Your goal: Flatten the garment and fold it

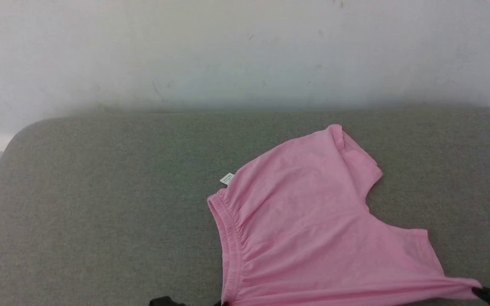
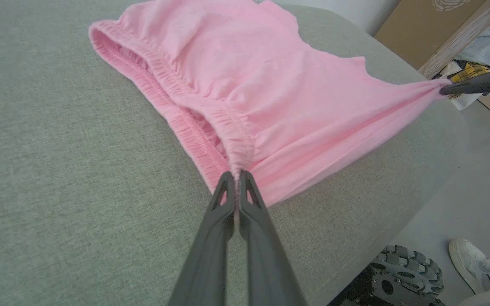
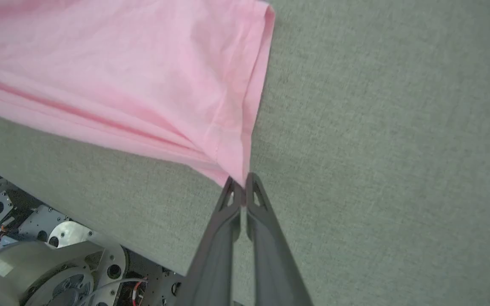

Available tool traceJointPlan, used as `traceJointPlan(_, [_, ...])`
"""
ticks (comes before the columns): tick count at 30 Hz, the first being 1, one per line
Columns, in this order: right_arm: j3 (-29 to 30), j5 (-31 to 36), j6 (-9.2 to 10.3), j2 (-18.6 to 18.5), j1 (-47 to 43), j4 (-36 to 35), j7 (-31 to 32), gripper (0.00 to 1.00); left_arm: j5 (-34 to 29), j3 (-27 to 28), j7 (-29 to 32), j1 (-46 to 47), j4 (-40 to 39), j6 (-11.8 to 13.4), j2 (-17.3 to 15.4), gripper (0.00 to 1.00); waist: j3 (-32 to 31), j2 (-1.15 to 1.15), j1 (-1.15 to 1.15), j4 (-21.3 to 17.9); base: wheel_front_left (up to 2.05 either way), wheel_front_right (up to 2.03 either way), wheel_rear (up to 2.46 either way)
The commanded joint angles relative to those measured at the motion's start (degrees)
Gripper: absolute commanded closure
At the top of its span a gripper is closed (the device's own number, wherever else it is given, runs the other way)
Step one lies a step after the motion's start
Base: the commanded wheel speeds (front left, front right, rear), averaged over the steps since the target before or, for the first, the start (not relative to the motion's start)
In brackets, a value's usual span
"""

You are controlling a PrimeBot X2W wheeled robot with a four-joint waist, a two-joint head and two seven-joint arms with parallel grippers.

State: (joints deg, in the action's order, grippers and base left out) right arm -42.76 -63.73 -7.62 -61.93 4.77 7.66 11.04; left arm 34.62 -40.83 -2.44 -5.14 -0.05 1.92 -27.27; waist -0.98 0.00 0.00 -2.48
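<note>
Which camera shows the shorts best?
The head view: the shorts lie almost whole on the grey surface, with the waistband and label visible. The left wrist view shows the waistband end pinched in the left claw; the right wrist view shows a leg hem corner in the right claw.

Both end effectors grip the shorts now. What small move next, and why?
Probably draw both gently back, dragging the garment flat: left end effector pinches the waistband, right end effector a leg hem, near edge taut, but the far leg lies folded over.
</note>
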Motion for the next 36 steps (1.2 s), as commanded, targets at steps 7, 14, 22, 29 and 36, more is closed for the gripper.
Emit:
traceJointPlan(7, [9.47,0.55,0.13,2.07,5.65,-3.9,-0.68,1.0,-2.47,1.82,0.72,7.61,-3.44,1.42,0.29,1.0,5.21,0.0,0.0,2.89,0.0,0.0,0.0])
traceJointPlan(14, [14.52,5.3,0.13,7.55,18.01,-2.53,4.42,1.0,-3.6,3.76,1.91,17.47,-3.57,0.64,1.6,1.0,12.59,0.0,0.0,5.66,0.0,0.0,0.0])
traceJointPlan(22, [13.18,14.6,0.13,15.61,33.75,7.61,10.62,1.0,-3.79,5.24,1.53,27.08,1.92,-0.2,4.93,1.0,19.74,0.0,0.0,8.48,0.0,0.0,0.0])
traceJointPlan(29, [10.18,20.39,0.13,18.92,42.49,16.93,12.19,1.0,-4.31,4.49,0.02,32.55,7.11,-1.68,8.13,1.0,23.76,0.0,0.0,10.62,0.0,0.0,0.0])
traceJointPlan(36, [7.56,23.36,0.13,21.48,48.89,26.0,9.95,1.0,-5.27,2.92,-1.87,36.84,12.95,-3.04,11.36,1.0,26.4,0.0,0.0,12.43,0.0,0.0,0.0])
